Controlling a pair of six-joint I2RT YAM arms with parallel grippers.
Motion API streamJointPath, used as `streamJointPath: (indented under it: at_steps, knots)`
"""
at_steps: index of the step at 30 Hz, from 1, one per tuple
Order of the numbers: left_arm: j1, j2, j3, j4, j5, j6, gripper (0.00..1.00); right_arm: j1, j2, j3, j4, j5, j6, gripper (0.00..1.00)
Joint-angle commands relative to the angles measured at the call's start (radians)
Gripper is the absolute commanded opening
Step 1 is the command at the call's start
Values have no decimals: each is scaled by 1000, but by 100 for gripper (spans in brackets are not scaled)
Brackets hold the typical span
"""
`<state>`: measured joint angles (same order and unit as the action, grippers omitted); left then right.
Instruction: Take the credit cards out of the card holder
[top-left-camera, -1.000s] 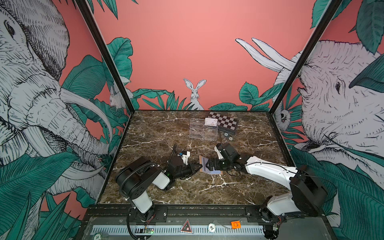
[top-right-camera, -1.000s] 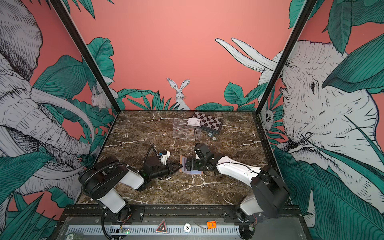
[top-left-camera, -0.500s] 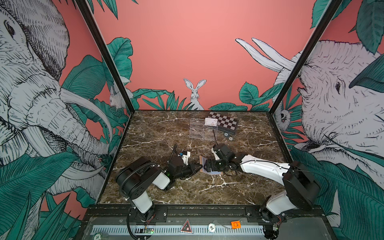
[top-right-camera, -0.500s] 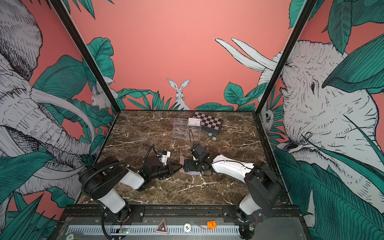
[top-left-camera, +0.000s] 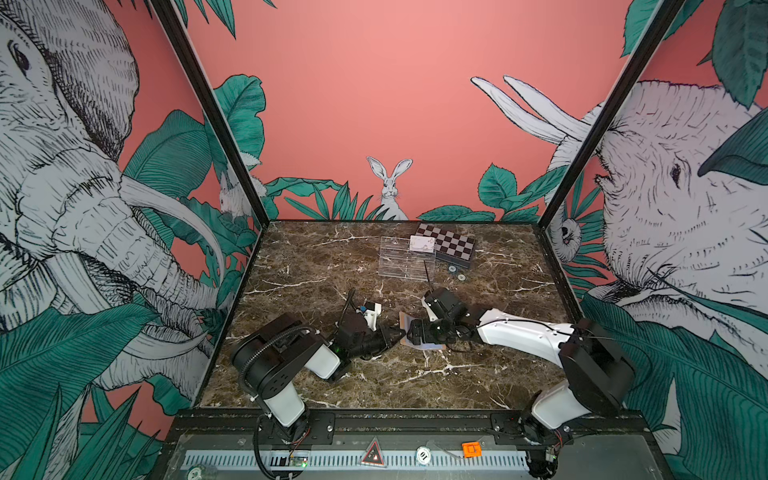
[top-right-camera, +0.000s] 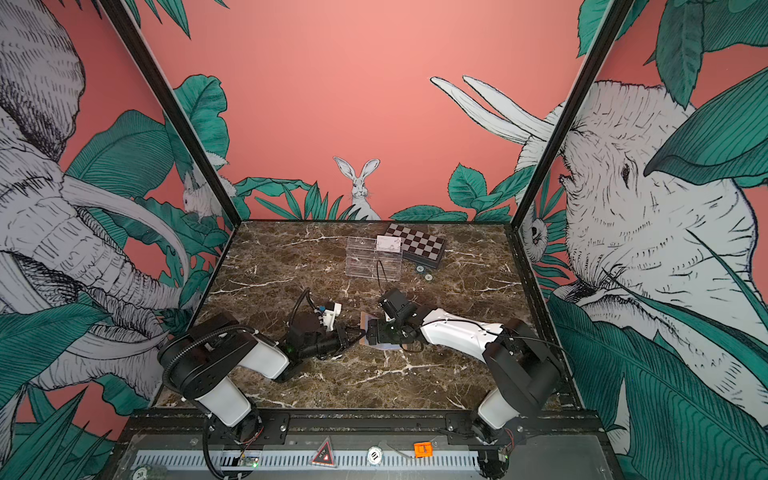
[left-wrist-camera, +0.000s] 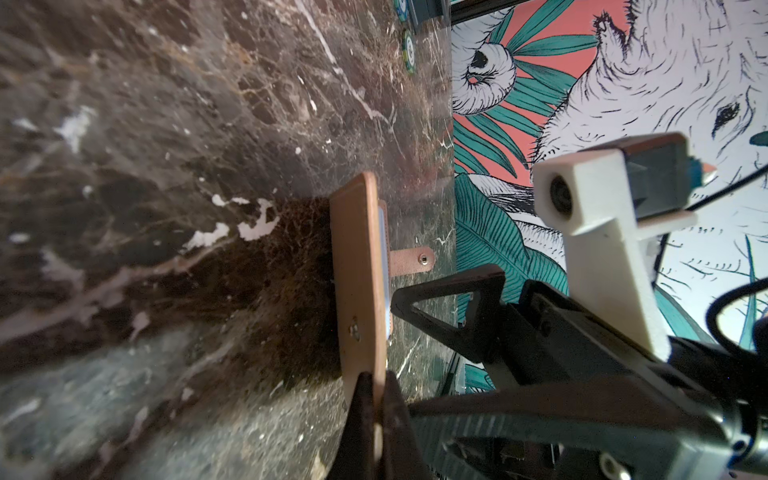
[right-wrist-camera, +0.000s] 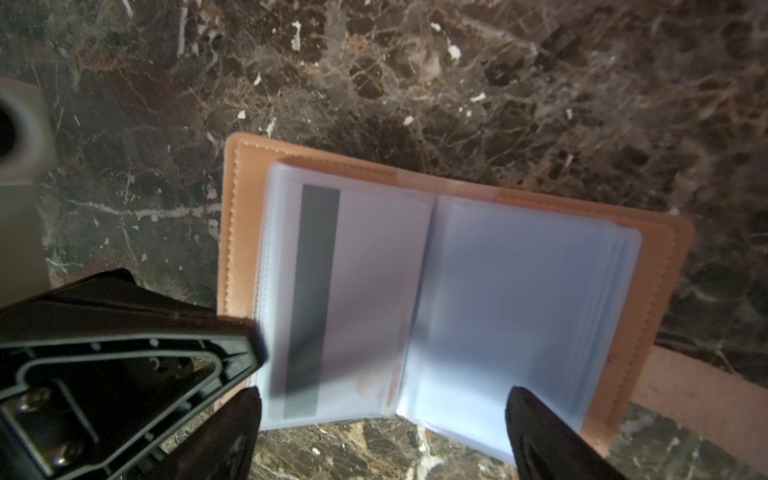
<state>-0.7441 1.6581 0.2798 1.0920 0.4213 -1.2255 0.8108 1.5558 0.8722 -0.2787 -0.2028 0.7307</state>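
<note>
Front-middle on the dark marble desk (top-left-camera: 311, 257), open tan leather card holder (right-wrist-camera: 241, 232) with a striped white card (right-wrist-camera: 365, 291) in a sleeve; well behind, clear acrylic tray (top-left-camera: 403, 266) holding a white card (top-left-camera: 422, 244) at its back right, checkered box (top-left-camera: 455, 249) just right.

1. The tan card holder (right-wrist-camera: 245, 249) lies open on the table (top-left-camera: 374, 382), near its middle, pale bluish sleeves facing up.
2. A striped card (right-wrist-camera: 365, 291) sits inside one sleeve.
3. A white card (top-left-camera: 422, 243) lies on the back right corner of the clear tray (top-left-camera: 400, 267).
</note>
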Motion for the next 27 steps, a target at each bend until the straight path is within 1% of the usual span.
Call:
streamJointPath:
  at_steps: [1, 11, 27]
  knots:
    - [-6, -18, -1, 36, -9, 20, 0, 13, 12, 23, 14, -5, 9, 91]
    - [-11, -21, -2, 35, -13, 20, 0, 16, 27, 19, 3, 18, 14, 89]
    - [-12, -35, -7, 18, -15, 27, 0, 16, 31, 31, -66, 90, -7, 81]
